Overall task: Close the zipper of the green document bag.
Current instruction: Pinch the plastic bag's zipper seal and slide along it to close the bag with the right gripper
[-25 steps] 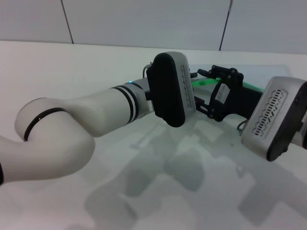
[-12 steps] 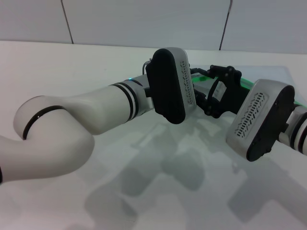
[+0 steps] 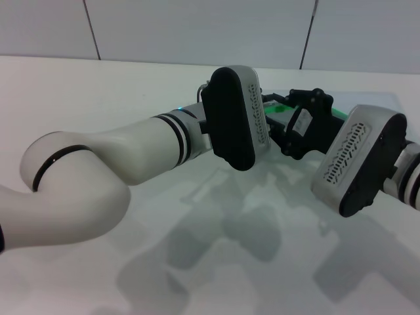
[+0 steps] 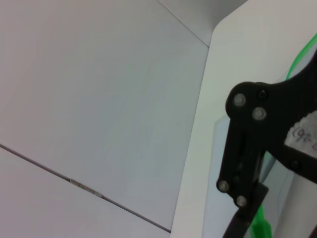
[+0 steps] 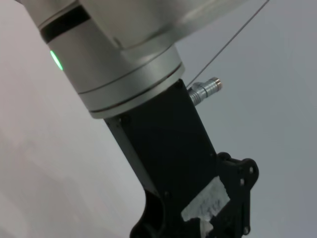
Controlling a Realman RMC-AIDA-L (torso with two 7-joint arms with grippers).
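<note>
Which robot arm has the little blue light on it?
The left arm; its light glows by the black wrist rings. The right arm shows none in the head view.

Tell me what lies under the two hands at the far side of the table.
Under the left hand and right hand: the green document bag and a bit of its zipper. The slider is hidden.

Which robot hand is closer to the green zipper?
It's hard to tell; both grippers meet at the zipper. The left gripper hides part of it, and the right gripper sits right beside it.

White table (image 3: 131, 85) lay under my pincers; grey panelled wall (image 3: 197, 26) with dark seams stood beyond them.
</note>
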